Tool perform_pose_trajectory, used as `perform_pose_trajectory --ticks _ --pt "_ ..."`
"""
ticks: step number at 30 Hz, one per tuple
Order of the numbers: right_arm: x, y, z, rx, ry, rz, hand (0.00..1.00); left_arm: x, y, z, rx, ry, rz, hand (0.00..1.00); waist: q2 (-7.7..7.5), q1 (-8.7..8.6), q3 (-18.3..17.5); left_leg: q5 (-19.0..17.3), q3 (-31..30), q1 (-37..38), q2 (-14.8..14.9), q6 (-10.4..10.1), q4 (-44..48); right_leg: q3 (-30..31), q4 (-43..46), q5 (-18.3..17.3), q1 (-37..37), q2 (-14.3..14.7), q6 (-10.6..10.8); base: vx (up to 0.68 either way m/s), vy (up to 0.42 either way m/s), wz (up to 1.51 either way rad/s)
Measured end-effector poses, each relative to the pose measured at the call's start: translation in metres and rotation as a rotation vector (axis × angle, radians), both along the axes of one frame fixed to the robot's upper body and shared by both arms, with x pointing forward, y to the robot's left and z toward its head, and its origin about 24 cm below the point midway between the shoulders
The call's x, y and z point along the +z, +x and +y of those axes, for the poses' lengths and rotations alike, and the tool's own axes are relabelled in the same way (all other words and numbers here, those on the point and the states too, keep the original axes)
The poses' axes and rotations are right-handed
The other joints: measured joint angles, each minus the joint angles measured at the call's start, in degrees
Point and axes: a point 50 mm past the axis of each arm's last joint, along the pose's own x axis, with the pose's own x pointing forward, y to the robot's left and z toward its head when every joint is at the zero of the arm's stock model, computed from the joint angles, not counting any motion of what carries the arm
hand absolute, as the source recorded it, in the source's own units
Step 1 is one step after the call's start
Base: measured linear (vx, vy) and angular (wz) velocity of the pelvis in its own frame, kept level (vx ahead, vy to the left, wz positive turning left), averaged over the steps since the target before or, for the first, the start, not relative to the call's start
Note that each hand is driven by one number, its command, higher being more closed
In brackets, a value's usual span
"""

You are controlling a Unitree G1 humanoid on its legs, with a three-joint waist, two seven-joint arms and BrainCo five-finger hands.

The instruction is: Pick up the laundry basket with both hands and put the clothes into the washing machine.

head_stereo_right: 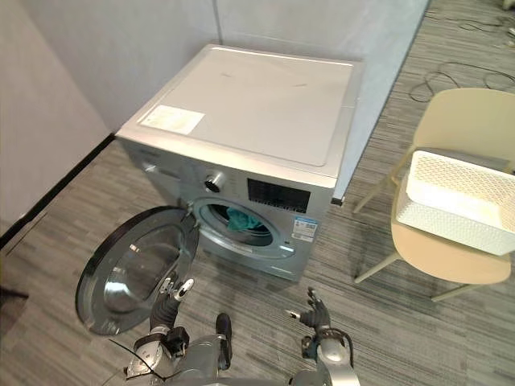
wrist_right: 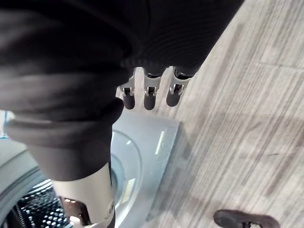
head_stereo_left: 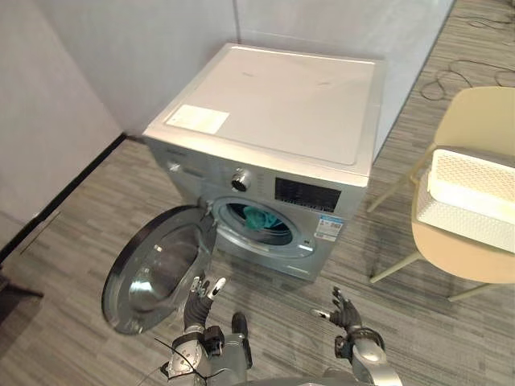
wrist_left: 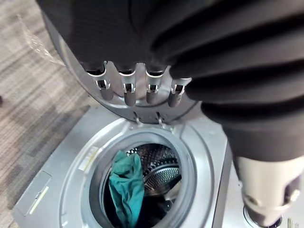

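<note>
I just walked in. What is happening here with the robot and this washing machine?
A humanoid robot stands in front of a silver front-loading washing machine whose round glass door hangs open. A teal cloth lies in the metal drum. The white perforated laundry basket sits on a cream chair to the robot's right and looks empty. The left hand and the right hand are low in front of the machine, both open and holding nothing. The left one is close to the door.

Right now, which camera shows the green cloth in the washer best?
The left wrist view: the teal cloth hangs large in the open mouth of the washing machine, folds visible. Both eye views give a small teal patch in that opening.
</note>
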Motion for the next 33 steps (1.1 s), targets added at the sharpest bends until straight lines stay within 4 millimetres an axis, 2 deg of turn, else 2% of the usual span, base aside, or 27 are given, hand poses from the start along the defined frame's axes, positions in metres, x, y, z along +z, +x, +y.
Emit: perform_pose_trajectory --ticks 2,3,5,6,7,8,9,10,12,14,17,19,21,23,24,25,26,27,28,29,32,33 --pt "-0.002 -0.007 -0.007 -0.007 -0.023 0.018 0.0 -0.004 -0.005 0.0 0.0 -0.003 0.022 0.0 -0.59 -0.4 -0.1 -4.5 -0.3 -0.5 1.5 1.8 10.2 -1.4 -0.2 0.8 0.1 -1.6 0.3 -0.21 0.075 0.43" --pt "-0.003 -0.01 -0.011 -0.009 -0.036 0.027 0.0 -0.006 -0.008 -0.001 -0.001 -0.006 0.034 0.0 -0.62 -1.24 -0.2 -7.1 -1.4 1.2 3.9 1.5 16.3 -2.0 -1.5 2.3 0.6 -2.8 1.2 -0.16 0.158 0.35" --pt "-0.005 -0.014 -0.016 -0.029 -0.041 0.041 0.0 -0.007 -0.01 -0.001 -0.009 -0.011 0.038 0.0 0.02 -1.31 -0.8 -7.9 -4.1 3.8 6.1 0.3 17.1 -1.8 -3.4 4.4 0.4 -3.4 2.1 -0.09 0.29 0.19" --pt "-0.01 -0.021 -0.023 -0.051 -0.053 0.081 0.0 -0.011 -0.012 -0.002 -0.016 -0.016 0.056 0.0 1.24 -1.27 -1.9 -7.1 -7.7 6.8 7.8 -0.1 15.1 -1.8 -4.6 6.6 -1.1 -4.0 3.5 -0.06 0.446 0.18" --pt "-0.014 -0.023 -0.028 -0.062 -0.064 0.107 0.0 -0.015 -0.013 -0.002 -0.015 -0.019 0.073 0.0 2.4 -1.41 -2.7 -7.3 -9.2 8.9 7.9 -1.8 10.9 -2.1 -5.3 7.7 -2.0 -4.2 4.7 -0.05 0.405 0.24" --pt "-0.016 -0.026 -0.032 -0.076 -0.069 0.126 0.0 -0.017 -0.012 -0.001 -0.015 -0.02 0.081 0.0 2.51 -1.75 -3.1 -8.1 -9.5 9.7 5.9 -2.1 8.7 -2.2 -6.0 8.7 -2.3 -4.5 5.3 -0.08 0.367 0.36" --pt "-0.021 -0.03 -0.029 -0.081 -0.052 0.164 0.0 -0.018 -0.012 0.002 -0.007 -0.022 0.089 0.0 1.74 -2.82 -3.3 -8.0 -9.9 9.4 3.9 -2.1 6.2 -2.1 -9.4 11.3 -2.1 -5.2 4.4 -0.08 0.321 0.42" --pt "-0.024 -0.033 -0.026 -0.087 -0.04 0.181 0.0 -0.018 -0.013 0.01 0.013 -0.016 0.089 0.0 1.17 -3.07 -3.7 -8.1 -11.3 9.5 2.4 -2.1 4.3 -2.2 -13.6 14.0 -0.5 -5.5 4.3 -0.07 0.3 0.4" --pt "-0.026 -0.037 -0.026 -0.093 -0.039 0.202 0.0 -0.016 -0.012 0.02 0.021 0.002 0.081 0.0 0.58 -3.79 -4.4 -8.1 -13.4 9.7 0.3 -2.2 1.4 -3.5 -17.2 16.5 0.9 -6.5 5.4 -0.07 0.28 0.48" --pt "-0.026 -0.037 -0.032 -0.122 -0.044 0.2 0.0 -0.012 -0.004 0.025 0.021 0.006 0.057 0.0 1.38 -4.51 -5.1 -8.6 -14.0 9.9 -0.7 -2.9 -1.8 -4.7 -17.5 17.3 0.3 -7.5 6.5 -0.13 0.223 0.47" --pt "-0.024 -0.036 -0.043 -0.14 -0.067 0.197 0.0 -0.003 0.01 0.022 0.009 0.003 0.001 0.0 4.25 -4.72 -5.7 -9.6 -14.0 12.1 -1.5 -4.6 -8.6 -5.3 -16.8 18.8 -0.6 -9.3 8.7 -0.13 0.148 0.15" --pt "-0.024 -0.04 -0.048 -0.14 -0.083 0.213 0.0 0.004 0.016 0.023 0.012 0.006 -0.033 0.0 4.99 -5.31 -6.2 -10.1 -13.5 13.9 -3.1 -5.0 -10.9 -4.6 -16.2 19.5 -0.4 -10.8 9.5 -0.18 0.194 0.05" --pt "-0.025 -0.047 -0.048 -0.136 -0.085 0.227 0.0 0.025 0.027 0.04 0.044 0.04 -0.132 0.0 3.56 -5.86 -6.1 -10.2 -11.7 16.8 -6.2 -4.9 -13.1 -2.6 -16.0 19.9 0.6 -14.0 9.5 -0.19 0.167 -0.14" --pt "-0.028 -0.053 -0.042 -0.134 -0.069 0.246 0.0 0.039 0.03 0.059 0.094 0.074 -0.189 0.0 2.99 -5.9 -6.4 -10.6 -10.5 17.5 -6.7 -4.3 -13.3 -1.2 -16.1 20.1 0.3 -14.7 9.0 -0.18 0.088 -0.35" --pt "-0.03 -0.055 -0.036 -0.122 -0.049 0.252 0.0 0.051 0.028 0.081 0.17 0.121 -0.229 0.0 3.36 -5.95 -7.0 -10.7 -9.3 17.6 -6.6 -3.9 -13.7 -1.6 -16.6 18.0 -0.8 -14.0 4.1 -0.16 0.067 -0.47" --pt "-0.03 -0.054 -0.036 -0.114 -0.05 0.253 0.0 0.055 0.027 0.088 0.202 0.136 -0.24 0.0 4.19 -5.78 -7.3 -10.5 -8.8 17.4 -5.6 -3.2 -14.2 -2.2 -16.7 16.5 -1.1 -13.0 1.7 -0.13 0.043 -0.64" --pt "-0.028 -0.048 -0.038 -0.081 -0.06 0.244 0.0 0.064 0.027 0.105 0.274 0.161 -0.277 0.0 5.42 -5.86 -7.4 -9.9 -7.7 17.3 -3.7 -2.3 -14.9 -2.3 -8.8 15.1 -4.0 -12.7 1.8 -0.08 -0.031 -0.43" --pt "-0.029 -0.048 -0.03 -0.043 -0.052 0.249 0.0 0.074 0.029 0.121 0.324 0.202 -0.302 0.0 3.33 -6.09 -7.1 -9.6 -7.4 18.0 -3.9 -2.9 -15.4 -2.4 -2.9 14.3 -4.3 -11.7 3.0 -0.07 -0.098 -0.43" --pt "-0.032 -0.053 -0.025 -0.017 -0.049 0.269 0.0 0.08 0.029 0.132 0.358 0.233 -0.313 0.0 2.19 -5.53 -7.5 -8.8 -7.1 18.4 -4.3 -4.1 -15.9 -3.8 -4.6 11.7 -3.0 -11.3 5.2 -0.04 -0.102 -0.31" --pt "-0.033 -0.054 -0.023 0.0 -0.046 0.282 0.0 0.081 0.027 0.138 0.387 0.245 -0.306 0.0 2.07 -5.45 -7.5 -8.7 -6.9 18.7 -3.7 -4.3 -15.8 -3.9 -5.3 12.0 -2.7 -10.6 6.3 -0.01 -0.112 -0.25" --pt "-0.033 -0.053 -0.025 0.02 -0.058 0.281 0.0 0.087 0.033 0.157 0.446 0.311 -0.284 0.0 2.01 -5.7 -7.8 -7.7 -7.0 18.7 -1.0 -4.9 -16.8 -4.1 -7.2 12.4 -2.8 -7.2 5.8 0.02 -0.09 -0.21" --pt "-0.032 -0.051 -0.027 0.04 -0.064 0.278 0.0 0.09 0.029 0.175 0.512 0.352 -0.256 0.0 2.71 -5.6 -7.5 -7.1 -5.8 18.5 -0.2 -5.1 -17.4 -3.0 -7.5 12.7 -4.2 -6.1 5.6 0.05 -0.101 -0.59"
